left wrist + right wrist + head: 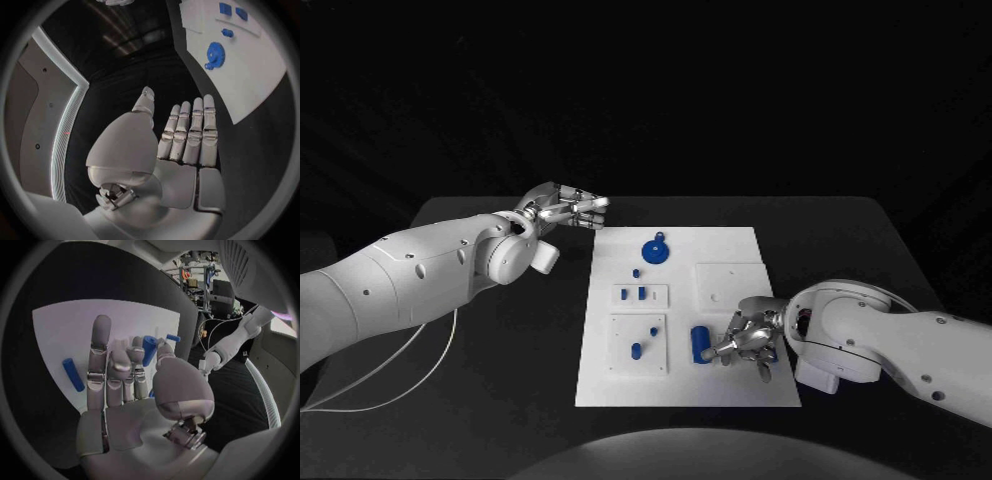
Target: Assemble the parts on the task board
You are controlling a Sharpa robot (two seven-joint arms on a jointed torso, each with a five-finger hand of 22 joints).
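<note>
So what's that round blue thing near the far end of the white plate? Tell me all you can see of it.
It is a blue gear, by the look of it plastic, with fine teeth round its rim and a small knob jutting from one side. It lies flat on the white task board, near its far end, apart from the other blue parts. Nothing touches it: the left robot hand hovers off the board's far corner, fingers straight and empty.

The right hand [744, 343] covers part of the task board [733, 385] beside a blue cylinder [700, 344]; whether its fingers touch that cylinder is unclear; in the right wrist view its fingers [100, 360] hide part of a blue part [149, 349]; small blue pieces [635, 295] in the recesses are too small to identify.
</note>
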